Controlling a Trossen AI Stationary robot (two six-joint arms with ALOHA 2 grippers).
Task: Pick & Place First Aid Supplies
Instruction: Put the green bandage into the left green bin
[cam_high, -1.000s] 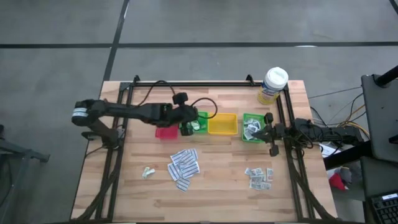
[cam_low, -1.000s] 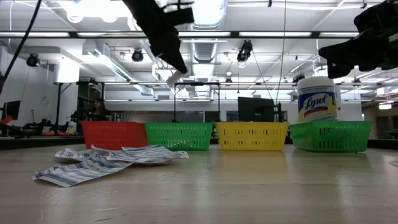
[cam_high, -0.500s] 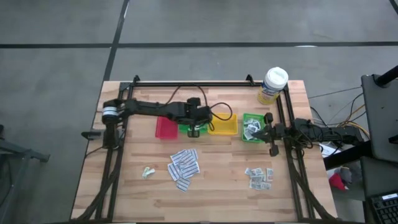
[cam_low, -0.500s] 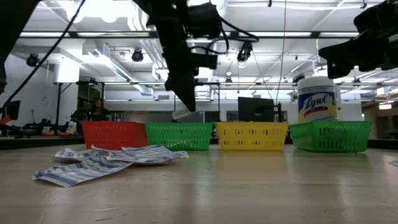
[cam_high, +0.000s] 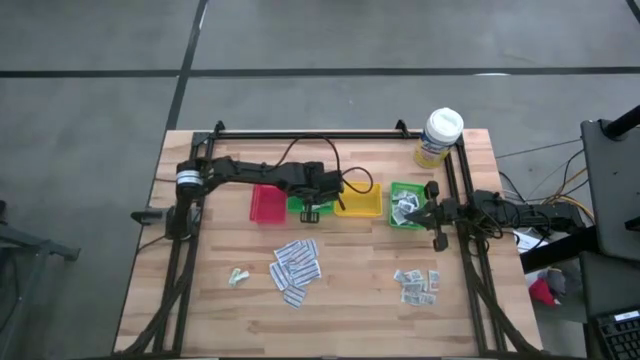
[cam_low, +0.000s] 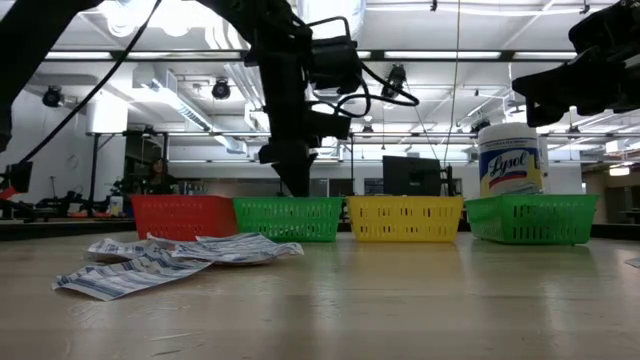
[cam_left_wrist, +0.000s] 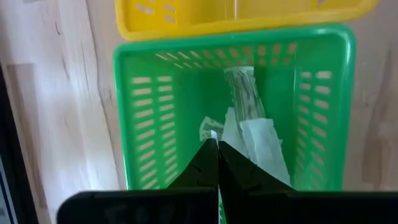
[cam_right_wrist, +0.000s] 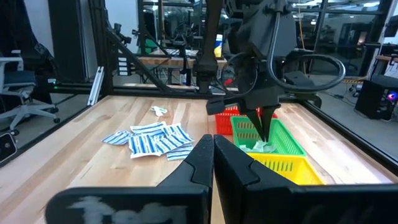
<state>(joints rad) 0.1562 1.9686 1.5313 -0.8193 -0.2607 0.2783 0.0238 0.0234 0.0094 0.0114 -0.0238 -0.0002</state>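
My left gripper (cam_high: 312, 209) points steeply down into the middle green tray (cam_left_wrist: 143, 118), shut on a small pale sachet (cam_left_wrist: 208, 128). More packets (cam_left_wrist: 249, 118) lie on this tray's floor. On the table nearer the front lie a pile of long white printed strips (cam_high: 296, 266), two pale sachets (cam_high: 237, 277) and a few grey-white squares (cam_high: 417, 285). My right gripper (cam_right_wrist: 213, 142) waits shut and level at the table's right side, by the right green tray (cam_high: 405, 205). My left gripper pinches the sachet between its two fingertips from above, slanting down. Only a small corner (cam_left_wrist: 209, 127) shows past the fingertips in the left wrist view. In the right wrist view the sachet (cam_right_wrist: 265, 147) hangs just below the fingers, inside the tray's rim.
A red tray (cam_high: 266, 204) stands left of the middle green one and a yellow tray (cam_high: 358, 203) right of it. The right green tray holds more packets. A white-lidded tub (cam_high: 440, 136) stands at the far right corner. A black frame rail (cam_high: 300, 133) runs round the table.
My left gripper has come down from well above the trays into the middle green tray, shifting slightly toward the table's right and tipping to point more steeply down. It has stayed shut, and the sachet has gone down with it.
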